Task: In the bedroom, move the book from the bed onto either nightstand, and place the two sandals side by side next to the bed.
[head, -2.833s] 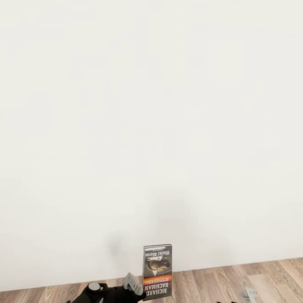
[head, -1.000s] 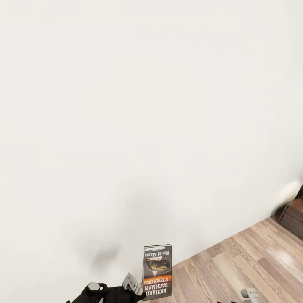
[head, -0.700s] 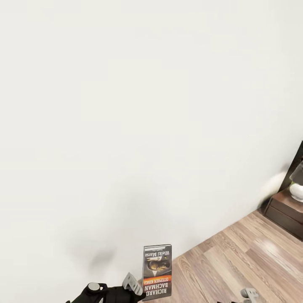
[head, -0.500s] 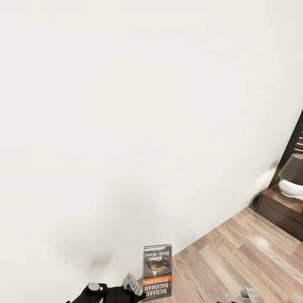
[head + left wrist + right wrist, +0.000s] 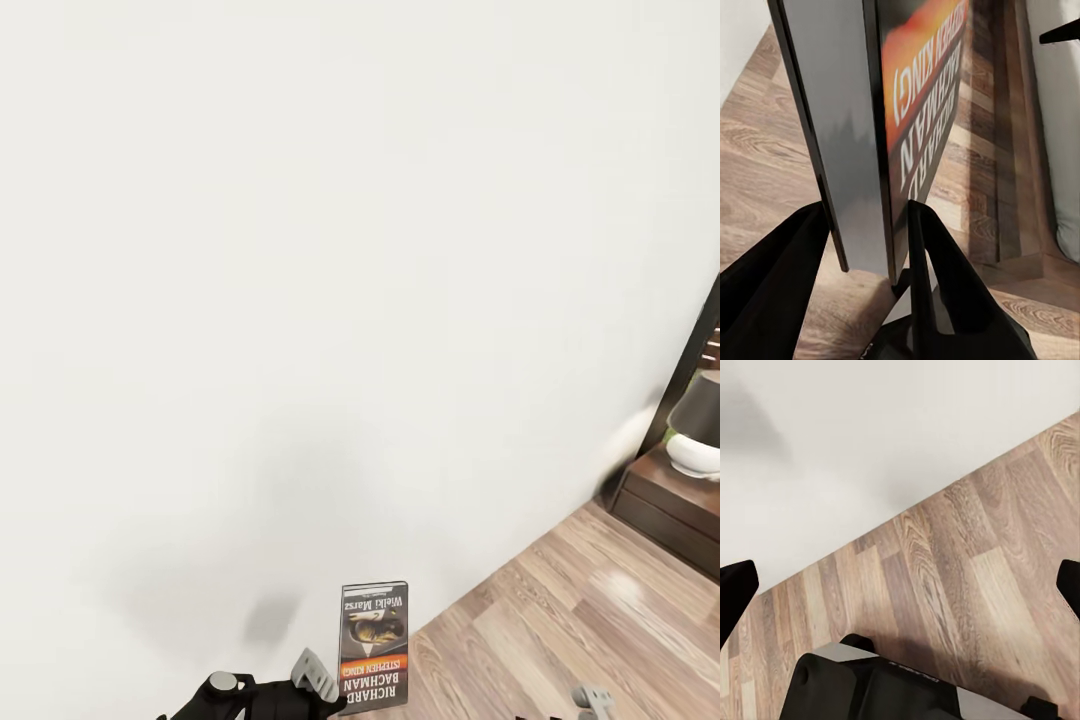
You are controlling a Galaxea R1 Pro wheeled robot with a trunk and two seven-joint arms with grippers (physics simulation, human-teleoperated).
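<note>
My left gripper (image 5: pixel 866 247) is clamped on the book (image 5: pixel 374 648), which stands upright in it. My right gripper (image 5: pixel 900 585) is spread wide and empty over the floor (image 5: pixel 580 620). The book is off the bed but not yet delivered. The nightstand (image 5: pixel 675 500), carrying a lamp (image 5: pixel 697 425), sits far right. Sandals remain.

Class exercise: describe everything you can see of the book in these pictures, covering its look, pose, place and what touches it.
The book is a thick paperback with a dark grey pictured cover, an orange band and white lettering reading Richard Bachman, seen upside down. It stands upright in the air, low in the head view before the white wall, above the wood-plank floor. The left gripper clamps its lower edge, one dark finger on the cover, the other behind.
</note>
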